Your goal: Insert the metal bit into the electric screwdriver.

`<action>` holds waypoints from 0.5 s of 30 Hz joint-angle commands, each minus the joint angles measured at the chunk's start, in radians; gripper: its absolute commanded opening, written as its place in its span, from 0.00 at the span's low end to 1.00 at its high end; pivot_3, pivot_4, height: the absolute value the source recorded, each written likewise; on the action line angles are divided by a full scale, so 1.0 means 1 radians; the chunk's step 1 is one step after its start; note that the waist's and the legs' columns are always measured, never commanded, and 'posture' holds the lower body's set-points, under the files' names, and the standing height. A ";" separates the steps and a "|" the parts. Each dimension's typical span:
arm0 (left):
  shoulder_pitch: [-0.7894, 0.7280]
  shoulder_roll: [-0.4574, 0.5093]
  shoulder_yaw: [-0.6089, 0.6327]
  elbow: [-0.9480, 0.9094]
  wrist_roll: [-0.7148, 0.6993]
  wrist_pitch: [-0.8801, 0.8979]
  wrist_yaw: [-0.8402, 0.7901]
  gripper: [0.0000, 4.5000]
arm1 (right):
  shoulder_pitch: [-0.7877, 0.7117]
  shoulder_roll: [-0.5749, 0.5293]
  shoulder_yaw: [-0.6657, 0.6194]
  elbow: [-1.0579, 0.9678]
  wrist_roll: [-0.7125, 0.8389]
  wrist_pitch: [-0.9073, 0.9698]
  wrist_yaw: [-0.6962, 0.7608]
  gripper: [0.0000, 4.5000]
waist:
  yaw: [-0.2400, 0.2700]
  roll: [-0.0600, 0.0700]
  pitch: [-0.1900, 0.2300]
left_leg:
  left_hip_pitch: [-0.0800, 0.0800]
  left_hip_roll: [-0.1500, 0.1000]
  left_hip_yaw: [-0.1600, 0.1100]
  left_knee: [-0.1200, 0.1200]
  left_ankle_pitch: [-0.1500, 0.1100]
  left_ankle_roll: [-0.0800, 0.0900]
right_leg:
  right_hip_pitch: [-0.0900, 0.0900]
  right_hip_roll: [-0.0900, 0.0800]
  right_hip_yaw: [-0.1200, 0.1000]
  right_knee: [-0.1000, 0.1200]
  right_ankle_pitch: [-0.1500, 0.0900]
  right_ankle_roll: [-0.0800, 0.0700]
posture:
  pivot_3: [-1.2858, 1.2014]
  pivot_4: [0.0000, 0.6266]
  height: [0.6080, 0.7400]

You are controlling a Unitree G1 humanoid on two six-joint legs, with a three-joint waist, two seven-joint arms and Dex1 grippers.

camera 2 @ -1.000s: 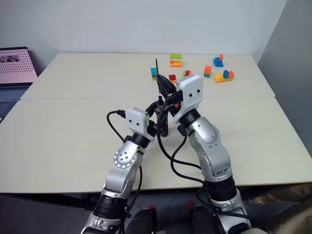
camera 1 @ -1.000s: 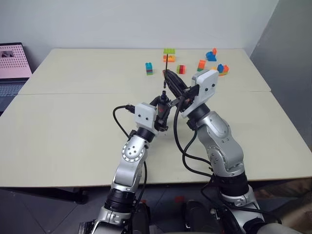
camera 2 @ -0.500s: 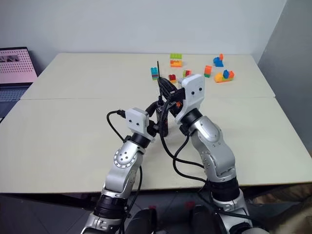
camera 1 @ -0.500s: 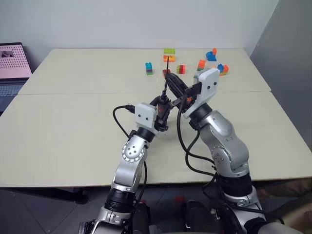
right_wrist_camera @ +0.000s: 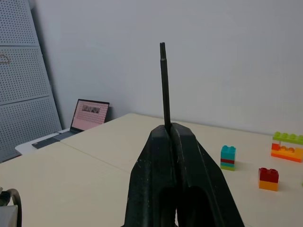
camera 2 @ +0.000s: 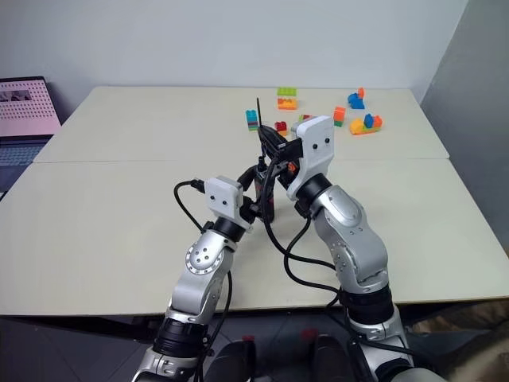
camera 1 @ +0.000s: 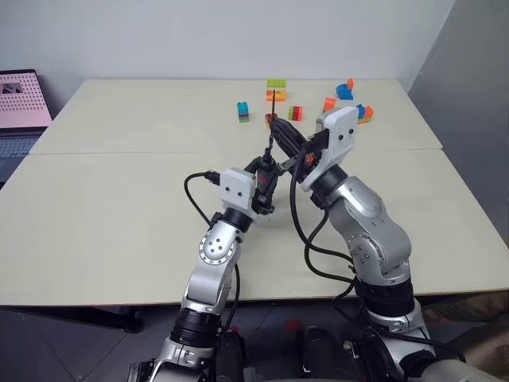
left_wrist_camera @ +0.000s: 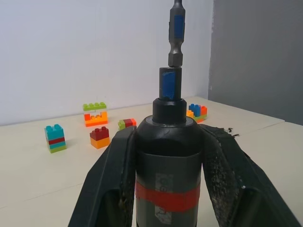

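Left eye view: you have both arms raised over the middle of the beige tabletop (camera 1: 119,199), the tools meeting near its far half, short of the coloured toy bricks (camera 1: 243,111).

Left wrist view: your left tool (left_wrist_camera: 168,156) pinches the slim black electric screwdriver with the red band (left_wrist_camera: 166,175); the metal bit's shank (left_wrist_camera: 176,33) sits at its bluish socket, seemingly not fully seated.

Right wrist view: your right tool (right_wrist_camera: 171,130) is pressed together on the thin dark-grey metal bit (right_wrist_camera: 164,85). Pushing it home and releasing remain.
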 commanded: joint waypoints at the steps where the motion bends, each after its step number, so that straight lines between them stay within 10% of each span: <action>1: 0.029 0.004 -0.005 0.032 0.012 0.025 -0.001 0.36 | -0.026 0.014 0.000 -0.056 0.017 -0.015 -0.002 0.00 | 0.000 0.000 0.000 | 0.000 0.000 0.000 0.000 0.000 0.000 | 0.000 0.000 0.000 0.000 0.000 0.000 | 0.52 0.24 1.00; 15: 0.032 0.003 -0.006 0.031 0.012 0.024 -0.001 0.36 | -0.001 0.015 0.031 -0.064 -0.005 -0.039 0.000 0.00 | 0.000 0.000 0.000 | 0.000 0.000 0.000 0.000 0.000 0.000 | 0.000 0.000 0.000 0.000 0.000 0.000 | 0.52 0.24 1.00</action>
